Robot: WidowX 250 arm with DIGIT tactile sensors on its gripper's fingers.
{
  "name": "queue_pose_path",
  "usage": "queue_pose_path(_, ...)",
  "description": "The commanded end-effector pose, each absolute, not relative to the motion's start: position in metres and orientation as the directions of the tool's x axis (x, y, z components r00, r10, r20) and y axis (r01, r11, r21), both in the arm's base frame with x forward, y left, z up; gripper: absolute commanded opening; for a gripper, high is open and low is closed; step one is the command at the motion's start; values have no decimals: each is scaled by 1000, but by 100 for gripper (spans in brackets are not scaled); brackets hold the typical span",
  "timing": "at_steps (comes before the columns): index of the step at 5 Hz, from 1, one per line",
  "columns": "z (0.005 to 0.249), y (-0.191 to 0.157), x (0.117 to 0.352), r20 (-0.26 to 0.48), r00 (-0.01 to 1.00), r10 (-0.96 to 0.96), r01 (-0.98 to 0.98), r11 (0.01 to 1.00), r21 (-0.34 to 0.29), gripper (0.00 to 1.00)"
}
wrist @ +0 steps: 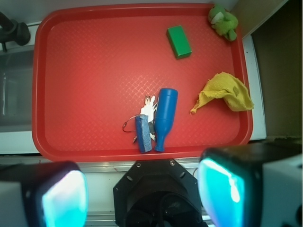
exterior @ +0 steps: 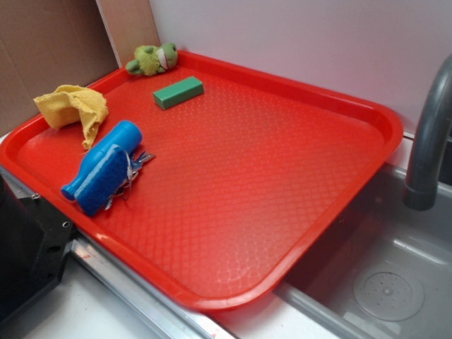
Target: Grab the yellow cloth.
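Note:
The yellow cloth [exterior: 73,108] is a crumpled mustard rag lying at the left edge of the red tray [exterior: 296,233]. In the wrist view the cloth [wrist: 226,90] lies at the tray's right side, one corner trailing toward the blue bottle [wrist: 164,117]. My gripper [wrist: 142,196] hangs high above the counter in front of the tray, well short of the cloth. Its two fingers [wrist: 222,191] stand far apart with nothing between them. In the exterior view the gripper is out of view.
A blue bottle [exterior: 103,166] lies beside a blue block with keys [wrist: 143,132]. A green block [exterior: 178,92] and a green plush frog [exterior: 152,58] sit at the tray's far side. A sink with a grey faucet [exterior: 431,134] is on the right. The robot base [wrist: 156,189] is below the gripper.

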State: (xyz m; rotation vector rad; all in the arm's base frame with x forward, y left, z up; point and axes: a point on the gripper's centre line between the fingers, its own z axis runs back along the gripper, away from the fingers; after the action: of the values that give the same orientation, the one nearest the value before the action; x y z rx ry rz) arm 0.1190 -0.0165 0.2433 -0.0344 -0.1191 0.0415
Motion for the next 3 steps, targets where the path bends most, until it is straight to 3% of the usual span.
queue_pose_path(1, 243, -16, 119, 118, 992, 43, -39, 999, -37, 100)
queue_pose_path(2, 193, 34, 150, 123, 953, 277, -285, 957, 51, 100)
queue_pose_path(3, 159, 88, 173, 108, 854, 509, -513, 858, 16, 100)
